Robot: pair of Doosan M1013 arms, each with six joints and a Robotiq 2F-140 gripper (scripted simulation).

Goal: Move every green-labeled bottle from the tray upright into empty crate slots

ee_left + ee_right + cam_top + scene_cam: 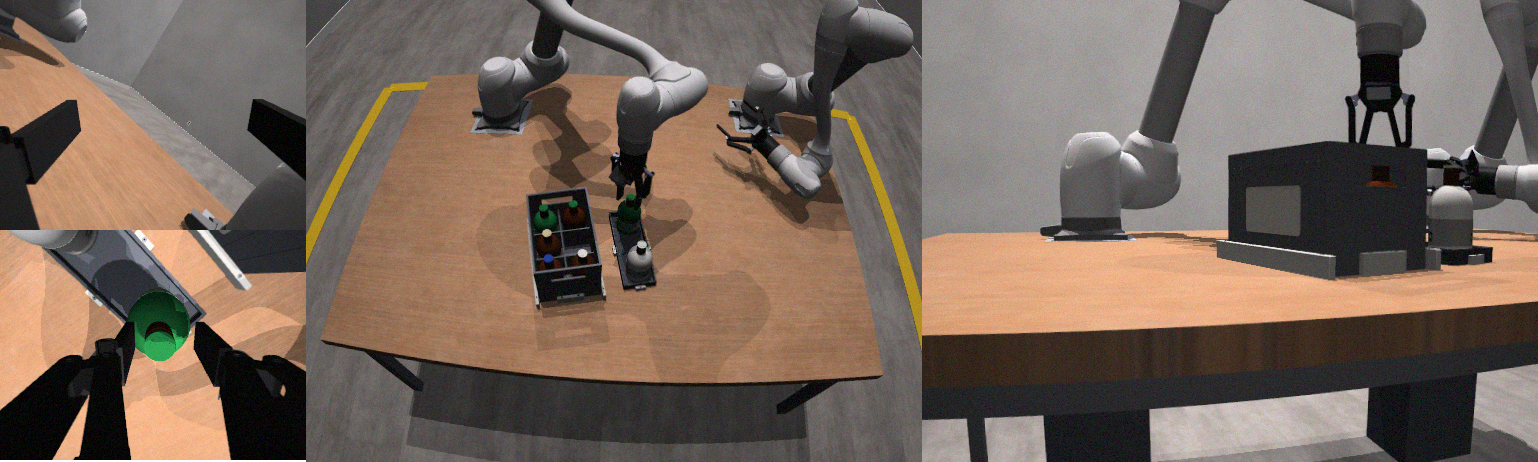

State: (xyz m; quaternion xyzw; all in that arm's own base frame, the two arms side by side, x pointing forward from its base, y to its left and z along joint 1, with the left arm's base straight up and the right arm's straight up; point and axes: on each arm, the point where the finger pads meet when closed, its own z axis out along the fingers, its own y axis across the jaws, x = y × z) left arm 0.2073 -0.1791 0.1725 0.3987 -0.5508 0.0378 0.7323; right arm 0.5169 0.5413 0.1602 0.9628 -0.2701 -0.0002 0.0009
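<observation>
While the crate (550,287) (1374,225) (270,252) partly hides its bottles (546,220) (1380,176), left tool (734,138) (1429,177) (164,115) and right tool (629,199) (1380,143) (164,335) have parted fingers

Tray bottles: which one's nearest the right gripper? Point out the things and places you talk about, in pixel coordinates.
The green bottle (629,216) (159,317) on the tray, directly below the right gripper (632,194) (164,335); the other tray bottle is whitish.
</observation>
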